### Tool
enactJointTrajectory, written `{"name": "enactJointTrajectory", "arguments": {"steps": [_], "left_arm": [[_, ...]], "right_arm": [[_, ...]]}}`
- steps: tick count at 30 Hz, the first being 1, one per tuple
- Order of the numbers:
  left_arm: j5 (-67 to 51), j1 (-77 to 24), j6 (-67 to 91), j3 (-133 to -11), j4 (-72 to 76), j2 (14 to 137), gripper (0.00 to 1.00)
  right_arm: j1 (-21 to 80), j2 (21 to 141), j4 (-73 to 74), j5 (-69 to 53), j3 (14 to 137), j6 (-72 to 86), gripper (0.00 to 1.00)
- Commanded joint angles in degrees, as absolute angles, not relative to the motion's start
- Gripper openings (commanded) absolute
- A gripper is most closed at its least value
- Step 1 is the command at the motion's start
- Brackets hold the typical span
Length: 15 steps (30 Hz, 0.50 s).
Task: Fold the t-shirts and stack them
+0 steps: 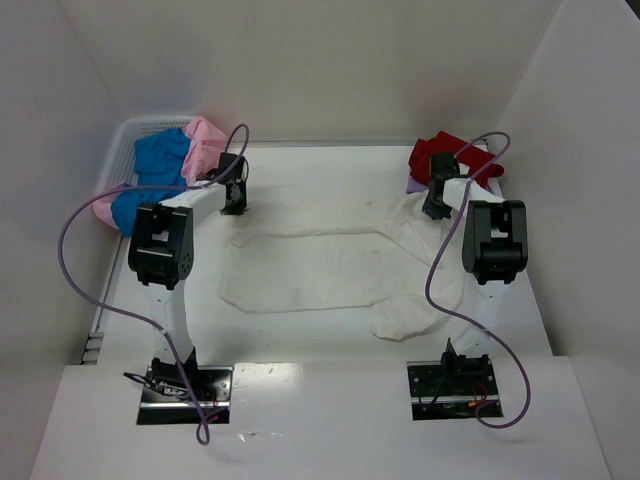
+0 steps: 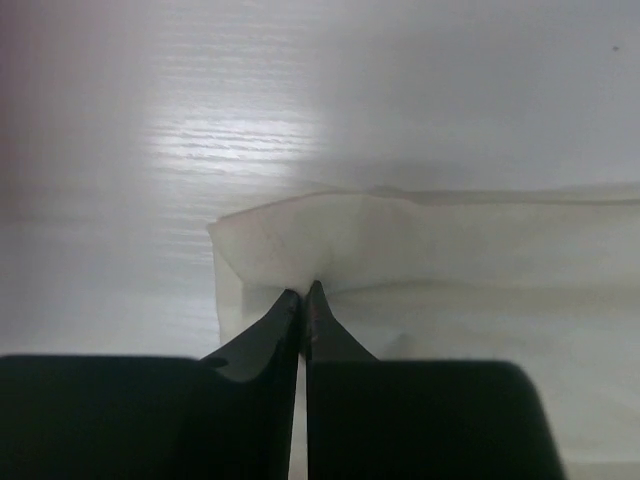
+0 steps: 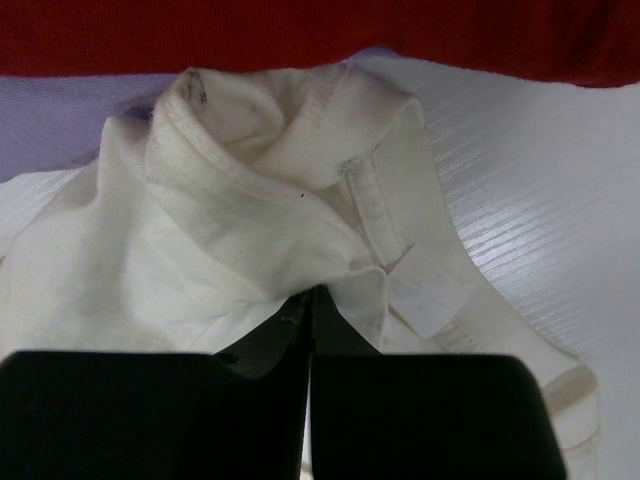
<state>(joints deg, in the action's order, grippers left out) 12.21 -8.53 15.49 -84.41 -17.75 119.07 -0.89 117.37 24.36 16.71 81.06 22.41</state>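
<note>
Cloth of the limp cream-white t-shirt (image 1: pixel 320 265) looked light; left hand (image 2: pixel 303 297) pinched its ten-o'clock corner, right hand (image 3: pixel 308 298) its two-o'clock collar.

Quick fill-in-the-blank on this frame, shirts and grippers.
1. The left gripper and right gripper are both ___ on the cream-white t-shirt.
2. The blue t-shirt and pink t-shirt lie in the basket at the far ___.
3. The red t-shirt lies at the far ___.
Missing: shut; left; right.

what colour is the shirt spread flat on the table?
The t-shirt is plain cream-white; it shows best in the top external view.
</note>
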Motion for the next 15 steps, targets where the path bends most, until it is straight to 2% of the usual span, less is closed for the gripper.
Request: {"name": "enactJointTrajectory", "arguments": {"steps": [1, 3, 15], "left_arm": [[15.72, -6.86, 15.73, -87.53, -18.11, 120.75, 0.03], [17.92, -6.36, 16.26, -88.5, -18.11, 120.94, 0.03], [22.23, -2.37, 14.68, -88.42, -18.11, 120.94, 0.26]], "right_arm": [[-1.41, 117.51, 24.26, 17.84, 79.19, 21.45, 0.0], [-1.41, 117.51, 23.94, 17.84, 79.19, 21.45, 0.0], [-1.41, 117.51, 23.73, 17.84, 78.66, 20.92, 0.0]]}}
